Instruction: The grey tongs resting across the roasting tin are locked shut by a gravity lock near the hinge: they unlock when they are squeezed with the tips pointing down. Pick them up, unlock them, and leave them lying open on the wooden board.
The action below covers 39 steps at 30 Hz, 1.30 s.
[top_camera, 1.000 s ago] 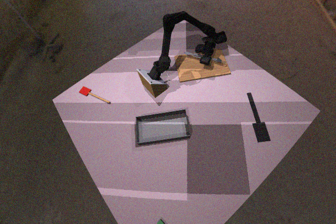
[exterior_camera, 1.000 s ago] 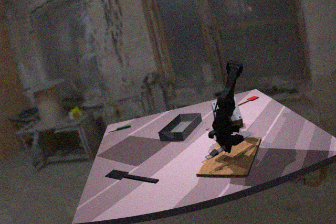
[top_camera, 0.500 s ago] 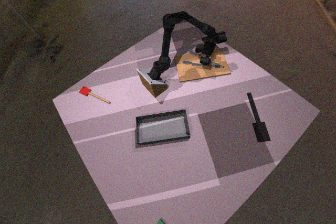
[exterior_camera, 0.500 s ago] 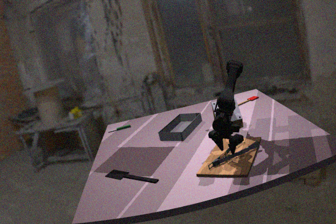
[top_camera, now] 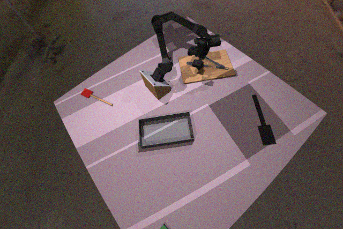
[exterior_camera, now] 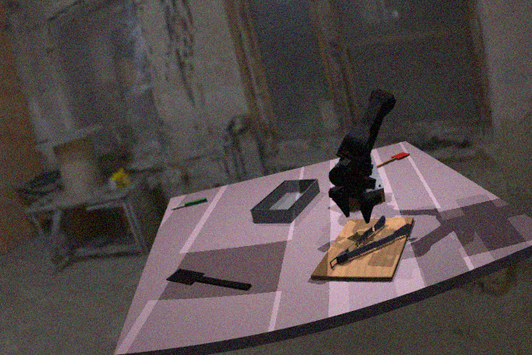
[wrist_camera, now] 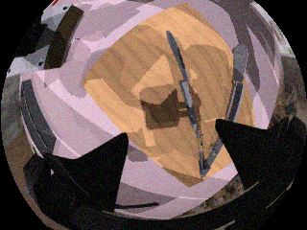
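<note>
The grey tongs (top_camera: 215,63) (exterior_camera: 369,247) (wrist_camera: 188,96) lie on the wooden board (top_camera: 191,79) (exterior_camera: 357,272) (wrist_camera: 110,62), their two arms spread apart in a V. The hinge end with its loop is near one edge of the board. The tip of one arm reaches the board's opposite edge; whether it overhangs is hard to tell. My gripper (exterior_camera: 357,218) (wrist_camera: 173,130) is open and empty above the board. Its fingers are clear of the tongs. In the top view the arm partly hides the tongs. The roasting tin (top_camera: 166,144) (exterior_camera: 270,216) has nothing in it.
The arm's wedge-shaped base (top_camera: 164,91) (exterior_camera: 377,195) stands near the tin and the board. A black turner (top_camera: 267,134) (exterior_camera: 184,276) lies on the table, as do a red spatula (top_camera: 87,93) (exterior_camera: 401,155) and a green-handled tool (top_camera: 164,226) (exterior_camera: 196,202).
</note>
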Each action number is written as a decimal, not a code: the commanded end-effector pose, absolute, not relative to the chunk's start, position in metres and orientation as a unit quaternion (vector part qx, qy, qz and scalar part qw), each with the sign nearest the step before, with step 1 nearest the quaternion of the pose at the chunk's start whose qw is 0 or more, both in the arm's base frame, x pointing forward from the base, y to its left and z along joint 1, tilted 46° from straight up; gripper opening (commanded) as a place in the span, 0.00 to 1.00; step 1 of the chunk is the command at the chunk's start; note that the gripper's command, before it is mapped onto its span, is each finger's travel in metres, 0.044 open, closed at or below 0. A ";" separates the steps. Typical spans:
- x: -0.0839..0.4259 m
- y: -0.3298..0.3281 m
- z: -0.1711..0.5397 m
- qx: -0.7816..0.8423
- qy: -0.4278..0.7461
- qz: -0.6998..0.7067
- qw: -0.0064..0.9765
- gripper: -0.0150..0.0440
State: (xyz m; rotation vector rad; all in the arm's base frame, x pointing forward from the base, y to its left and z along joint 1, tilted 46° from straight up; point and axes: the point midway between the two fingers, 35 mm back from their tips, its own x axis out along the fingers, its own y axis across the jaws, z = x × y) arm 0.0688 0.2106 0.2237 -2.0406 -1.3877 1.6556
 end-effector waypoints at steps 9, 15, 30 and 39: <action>0.051 0.165 0.182 -0.684 -0.471 0.552 0.077 1.00; 0.050 0.144 0.216 -0.698 -0.500 0.512 0.026 1.00; 0.049 0.143 0.217 -0.699 -0.502 0.510 0.024 1.00; 0.049 0.143 0.217 -0.699 -0.502 0.510 0.024 1.00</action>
